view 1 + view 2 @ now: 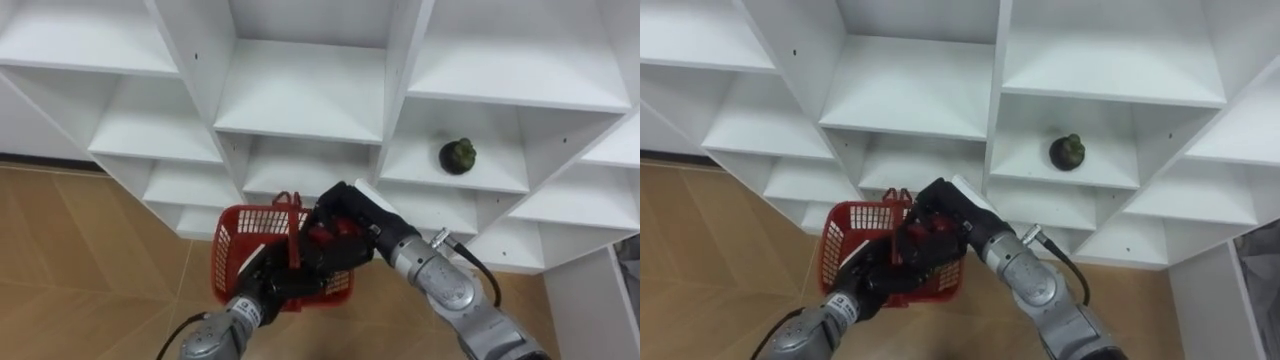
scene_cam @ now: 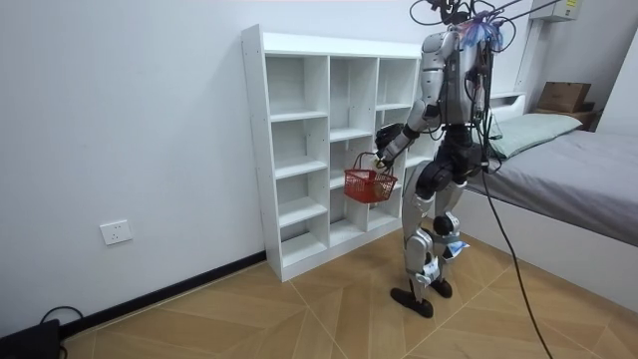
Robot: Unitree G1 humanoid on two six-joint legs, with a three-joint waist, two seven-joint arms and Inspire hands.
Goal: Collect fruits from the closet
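Robot's left hand (image 1: 272,282) closed round basket (image 1: 232,250) handle, right hand (image 1: 345,222) just above it in the basket, grip unclear, dark fruit (image 1: 457,155) on shelf (image 1: 300,100) beyond right hand

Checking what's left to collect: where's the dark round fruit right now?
In the left eye view, the dark round fruit sits alone on a white closet shelf, above and to the right of the red basket.

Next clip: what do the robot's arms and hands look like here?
The left hand and right hand are black, on silver-grey rounded forearms. The right hand has a white tag on its back; a black cable loops from a metal plug on the right forearm.
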